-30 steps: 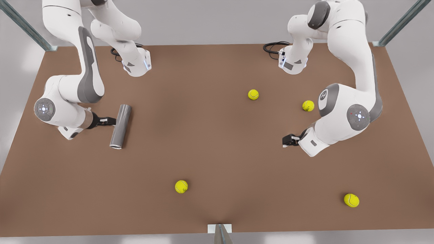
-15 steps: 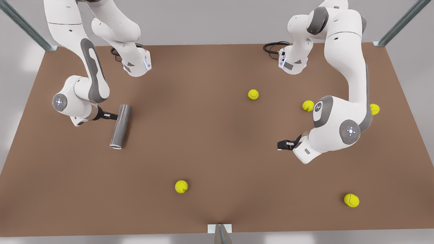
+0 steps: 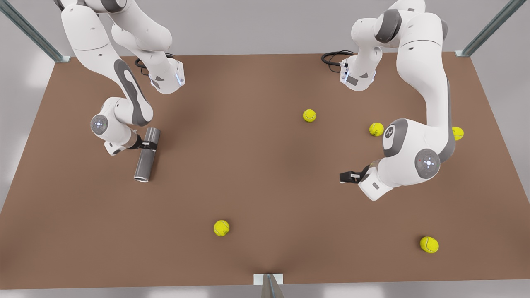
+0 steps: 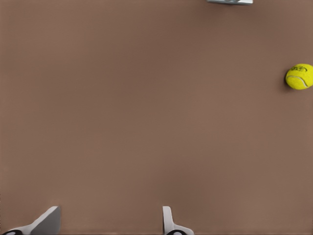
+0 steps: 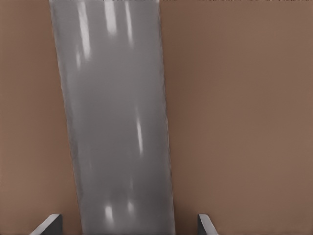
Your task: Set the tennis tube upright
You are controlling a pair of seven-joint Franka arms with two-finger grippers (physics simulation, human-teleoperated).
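Step in hand: grasp approach on the tennis tube, not yet closed. The tube is lying flat on the tabletop at the front view's left, silvery rim end toward the frame's bottom.

The right gripper is sitting over the tube's upper half. In the right wrist view the tube is running between the two fingertips, jaws spread wide with tabletop showing on both sides of the tube, more gap on one side. So it is straddling, not gripping.

Next move, my read: centre slightly, close across the diameter, then lift and rotate to vertical. The grip is off the tube's middle, so expect it to swing when lifted.

The left gripper is waiting at the front view's right, well apart from the tube, jaws open over bare tabletop, with a yellow tennis ball off to the side in its wrist view.
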